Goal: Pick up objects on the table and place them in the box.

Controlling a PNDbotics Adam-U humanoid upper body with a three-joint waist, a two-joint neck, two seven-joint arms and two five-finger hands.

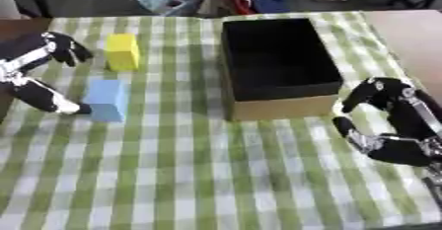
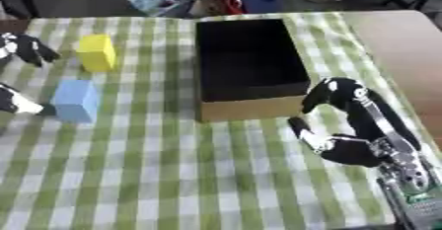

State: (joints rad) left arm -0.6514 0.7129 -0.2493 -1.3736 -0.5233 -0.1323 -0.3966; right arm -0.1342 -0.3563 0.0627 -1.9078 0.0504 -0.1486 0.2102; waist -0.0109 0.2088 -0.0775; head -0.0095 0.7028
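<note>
Left hand (image 1: 34,71) nearer; fingers spread, empty, thumb tip just beside blue block (image 1: 107,99); yellow block (image 1: 123,52) beyond, upright; box (image 1: 280,106) lies to right; right hand (image 2: 358,125) idle, fingers relaxed, above bench (image 1: 216,174).

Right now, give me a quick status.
Left robot hand open beside blue block, holding nothing. Right robot hand open by box. Yellow block on table. Box empty.
</note>
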